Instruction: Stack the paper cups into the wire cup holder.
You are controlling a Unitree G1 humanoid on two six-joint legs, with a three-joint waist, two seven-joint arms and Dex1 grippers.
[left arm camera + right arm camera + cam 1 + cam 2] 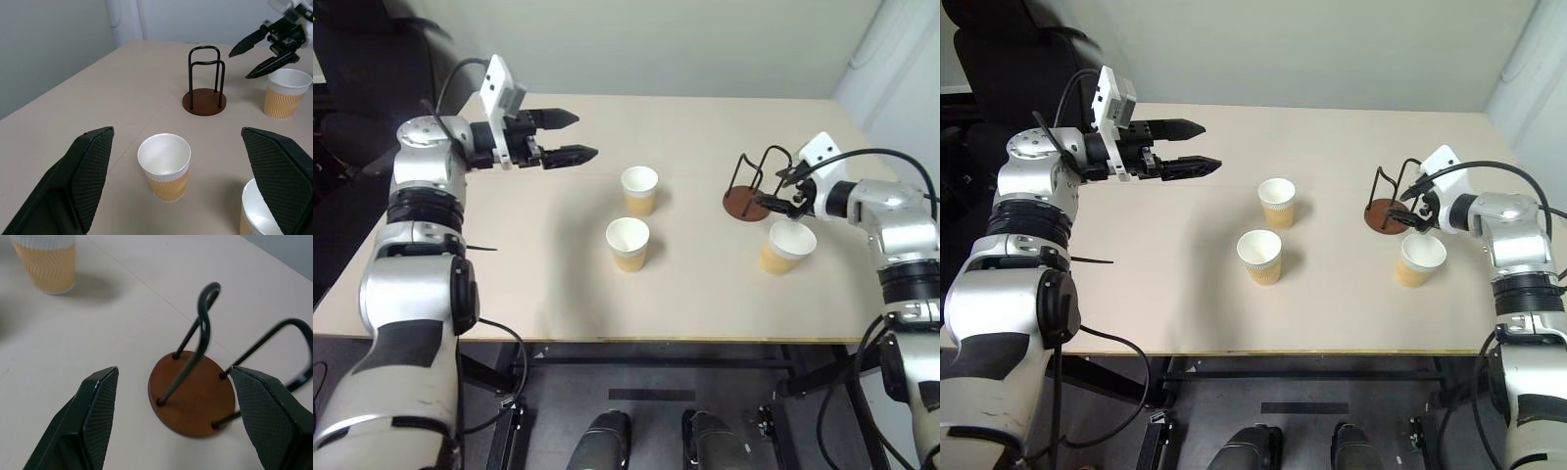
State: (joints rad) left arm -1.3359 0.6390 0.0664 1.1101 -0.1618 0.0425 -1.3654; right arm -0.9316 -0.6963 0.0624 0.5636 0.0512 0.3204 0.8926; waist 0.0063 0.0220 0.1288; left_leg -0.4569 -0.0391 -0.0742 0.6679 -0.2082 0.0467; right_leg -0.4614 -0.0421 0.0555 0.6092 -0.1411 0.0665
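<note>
Nearest my head camera, at the bench's (558,294) front, stands the middle paper cup (627,243), upright and empty; a second cup (639,189) stands just behind it, also empty. The third cup (787,246) stands to my right, just in front of the wire cup holder (751,186), whose loops hold nothing (no cup stacked yet).

Right gripper (783,194): jaws partly apart, gripping nothing, hovering between holder and third cup, close over the cup's rim. Left gripper (570,135): jaws fully apart, empty, raised well clear of the two centre cups.

Risks as I judge them:
- Right fingers may knock the light holder, sliding or tipping it, because they straddle its base closely in the right wrist view.
- Descending off-centre may crush or topple the third cup.
- A hard squeeze may deform a rim, preventing nesting.
</note>
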